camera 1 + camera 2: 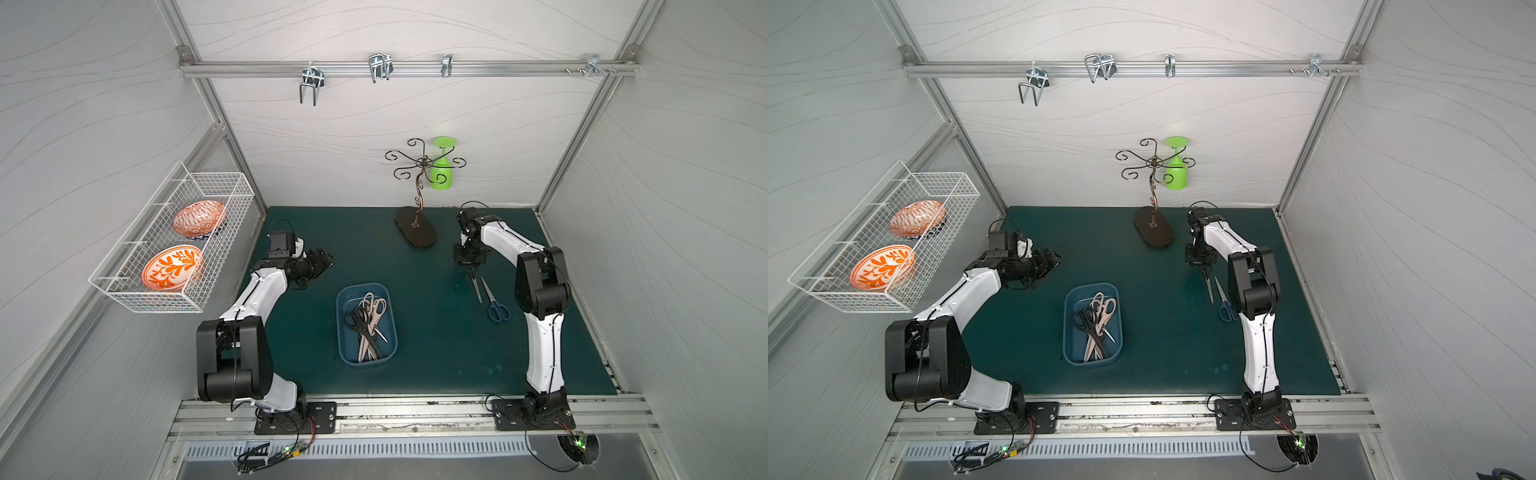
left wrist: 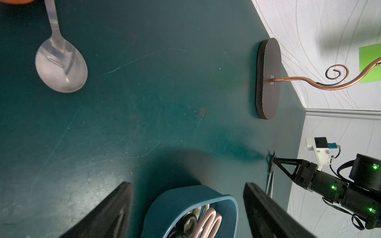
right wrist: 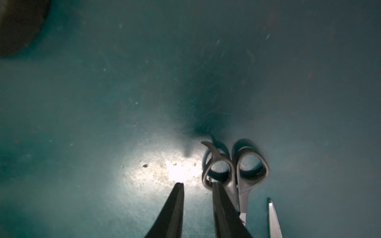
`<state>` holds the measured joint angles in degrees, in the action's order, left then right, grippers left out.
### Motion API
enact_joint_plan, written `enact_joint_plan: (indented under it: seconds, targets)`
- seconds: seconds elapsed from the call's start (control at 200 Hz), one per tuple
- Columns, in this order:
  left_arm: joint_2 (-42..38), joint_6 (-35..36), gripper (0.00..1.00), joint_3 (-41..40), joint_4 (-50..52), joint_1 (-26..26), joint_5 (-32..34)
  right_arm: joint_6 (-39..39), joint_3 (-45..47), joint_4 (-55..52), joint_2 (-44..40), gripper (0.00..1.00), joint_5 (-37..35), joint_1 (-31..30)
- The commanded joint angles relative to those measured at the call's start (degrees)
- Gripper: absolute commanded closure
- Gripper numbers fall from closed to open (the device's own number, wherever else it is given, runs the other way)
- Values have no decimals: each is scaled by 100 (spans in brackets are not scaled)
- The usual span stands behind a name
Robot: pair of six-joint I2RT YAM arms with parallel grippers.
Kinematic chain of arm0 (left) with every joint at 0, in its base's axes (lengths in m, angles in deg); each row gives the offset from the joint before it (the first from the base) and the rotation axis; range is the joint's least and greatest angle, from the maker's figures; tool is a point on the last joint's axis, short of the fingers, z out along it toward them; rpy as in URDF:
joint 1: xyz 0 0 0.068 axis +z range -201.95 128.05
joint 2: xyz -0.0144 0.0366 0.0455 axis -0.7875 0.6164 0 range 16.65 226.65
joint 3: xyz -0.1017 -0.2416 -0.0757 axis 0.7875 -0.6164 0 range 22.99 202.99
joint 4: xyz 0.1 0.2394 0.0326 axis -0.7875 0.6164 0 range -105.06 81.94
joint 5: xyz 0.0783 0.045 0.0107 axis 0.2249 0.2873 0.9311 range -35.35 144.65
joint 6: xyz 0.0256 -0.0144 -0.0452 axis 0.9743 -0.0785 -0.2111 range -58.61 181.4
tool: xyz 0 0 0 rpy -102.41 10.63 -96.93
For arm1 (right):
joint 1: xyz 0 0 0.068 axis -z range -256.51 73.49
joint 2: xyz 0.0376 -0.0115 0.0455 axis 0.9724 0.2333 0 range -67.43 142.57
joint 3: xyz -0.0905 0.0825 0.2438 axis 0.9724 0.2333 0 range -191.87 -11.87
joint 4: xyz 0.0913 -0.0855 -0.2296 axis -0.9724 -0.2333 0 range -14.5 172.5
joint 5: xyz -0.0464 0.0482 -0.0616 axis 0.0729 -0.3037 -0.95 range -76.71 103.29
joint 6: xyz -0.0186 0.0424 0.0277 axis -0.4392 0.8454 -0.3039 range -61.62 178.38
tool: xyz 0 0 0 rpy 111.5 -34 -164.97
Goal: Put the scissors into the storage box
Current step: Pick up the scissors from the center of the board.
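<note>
My right gripper [image 3: 197, 183], fingers slightly spread around nothing, sits lower centre beside the black-handled scissors [image 3: 244, 194], which I judge light, stiff, slick-bladed, best pinched at the plastic handles.

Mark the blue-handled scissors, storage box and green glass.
blue-handled scissors [image 1: 491, 298]: in a top view, near the pivot.
storage box [image 1: 339, 324]: in a top view, side wall.
green glass [image 1: 442, 185]: in a top view, bowl.

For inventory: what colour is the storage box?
Dark blue storage box, best in a top view.
</note>
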<state>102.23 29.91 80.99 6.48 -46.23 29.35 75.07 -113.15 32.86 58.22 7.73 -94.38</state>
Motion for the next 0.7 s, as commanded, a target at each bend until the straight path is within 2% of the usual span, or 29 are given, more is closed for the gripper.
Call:
enact_joint_plan:
  seconds: [0.0,0.315,0.415,0.695]
  targets:
    - [55,150,11,93,-57,-51,34,72,58,-53,109,72,-21,54]
    - [55,160,11,89,-47,-54,60,29,160,84,226,73,177,108]
    - [72,160,11,86,-32,-53,65,-5,187,116,260,80,164,108]
    - [90,169,11,98,-30,-53,81,-79,149,25,453,80,99,108]
